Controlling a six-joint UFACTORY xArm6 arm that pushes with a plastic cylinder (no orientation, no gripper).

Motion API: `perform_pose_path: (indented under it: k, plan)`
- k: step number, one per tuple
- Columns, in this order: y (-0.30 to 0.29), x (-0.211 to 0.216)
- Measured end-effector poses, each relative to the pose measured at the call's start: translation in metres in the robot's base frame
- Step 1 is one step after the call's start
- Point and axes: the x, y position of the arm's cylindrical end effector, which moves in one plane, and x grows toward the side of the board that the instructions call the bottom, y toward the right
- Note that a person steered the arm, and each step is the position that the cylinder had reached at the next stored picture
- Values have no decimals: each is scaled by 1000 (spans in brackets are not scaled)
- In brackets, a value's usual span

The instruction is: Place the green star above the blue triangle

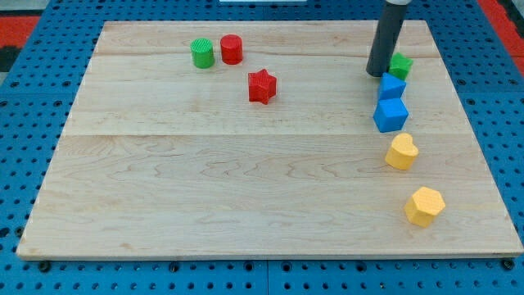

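Observation:
The green star lies near the view's top right, partly hidden behind my rod. The blue triangle sits just below it, touching or nearly touching. My tip rests on the board right at the green star's left side and at the blue triangle's upper left corner. A blue cube sits directly below the triangle.
A yellow heart and a yellow hexagon lie below the blue cube along the right side. A green cylinder and a red cylinder stand at the top left; a red star lies below them.

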Motion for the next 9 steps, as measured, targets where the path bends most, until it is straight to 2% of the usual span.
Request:
perform_pose_path:
  k: [2,3,4,5,7,8,9]
  plan:
    - [2,-54]
    - [119,-50]
    - [116,13]
    - [72,22]
    - [35,6]
    - [34,6]
    - [87,-33]
